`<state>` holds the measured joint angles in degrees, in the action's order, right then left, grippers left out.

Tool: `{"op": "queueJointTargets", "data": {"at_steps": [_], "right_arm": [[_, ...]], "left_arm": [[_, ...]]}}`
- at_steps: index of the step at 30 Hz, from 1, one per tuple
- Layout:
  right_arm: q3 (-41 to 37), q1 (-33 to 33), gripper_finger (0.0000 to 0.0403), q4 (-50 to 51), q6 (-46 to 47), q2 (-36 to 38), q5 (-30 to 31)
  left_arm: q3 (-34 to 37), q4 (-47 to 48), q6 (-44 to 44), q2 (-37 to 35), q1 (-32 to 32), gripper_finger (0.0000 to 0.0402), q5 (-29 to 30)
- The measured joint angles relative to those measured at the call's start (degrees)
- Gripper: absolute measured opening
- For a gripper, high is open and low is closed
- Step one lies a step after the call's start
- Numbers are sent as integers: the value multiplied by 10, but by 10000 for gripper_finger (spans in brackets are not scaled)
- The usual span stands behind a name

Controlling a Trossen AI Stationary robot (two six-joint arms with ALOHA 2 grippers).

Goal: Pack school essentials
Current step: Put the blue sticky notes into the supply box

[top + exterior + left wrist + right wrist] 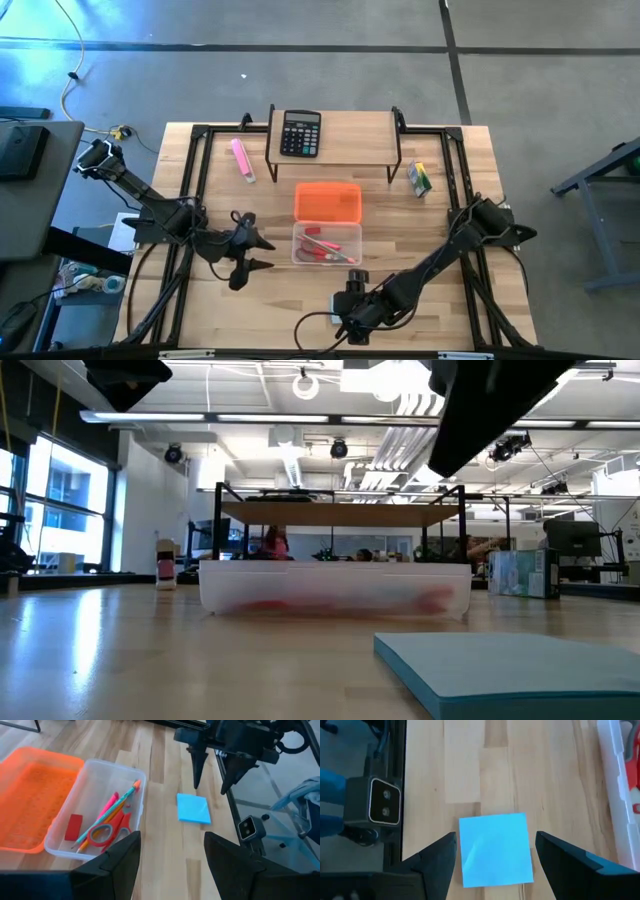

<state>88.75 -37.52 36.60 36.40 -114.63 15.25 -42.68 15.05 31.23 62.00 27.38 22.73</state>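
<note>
The light-blue sticky-note pad (pixel 495 849) lies flat on the table near its front edge, also seen in the low view (pixel 520 670). My right gripper (pixel 496 837) hovers over it, open, one finger on either side, touching nothing. In the left wrist view, the same gripper (pixel 210 787) points down above the pad (pixel 193 809). A clear bin (pixel 327 243) holds red-handled scissors (pixel 107 831), thin pens (pixel 117 807) and a red eraser (pixel 73 826). My left gripper (pixel 265 254) waits open to the left of the bin. A small yellow pack (pixel 419 178) lies toward the right.
An orange lid (pixel 328 201) lies just behind the bin. A black calculator (pixel 300 133) sits on a low shelf at the far side, with a pink marker (pixel 242 160) to its left. A small camera block (pixel 382 802) stands at the table's near edge, beside the pad.
</note>
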Motion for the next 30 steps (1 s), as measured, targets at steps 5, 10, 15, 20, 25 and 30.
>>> {"op": "queueJointTargets", "data": {"at_steps": [5, 10, 15, 20, 25, 30], "right_arm": [[0, -1, 261, 11, 4, -13, -7], [0, -1, 261, 7, 4, -20, -29], [0, 0, 261, 0, 11, -21, -36], [0, 0, 261, -10, 7, -21, -36], [0, 0, 261, -16, -4, -21, -44], [0, 0, 261, -14, -9, -21, -46]], "left_arm": [[0, 0, 0, 0, 0, 209, 0], [0, 0, 0, 0, 0, 209, 0], [0, 1, 0, 0, 0, 209, 0], [0, 1, 0, 0, 0, 209, 0], [0, 1, 0, 0, 0, 209, 0], [0, 1, 0, 0, 0, 209, 0]]}}
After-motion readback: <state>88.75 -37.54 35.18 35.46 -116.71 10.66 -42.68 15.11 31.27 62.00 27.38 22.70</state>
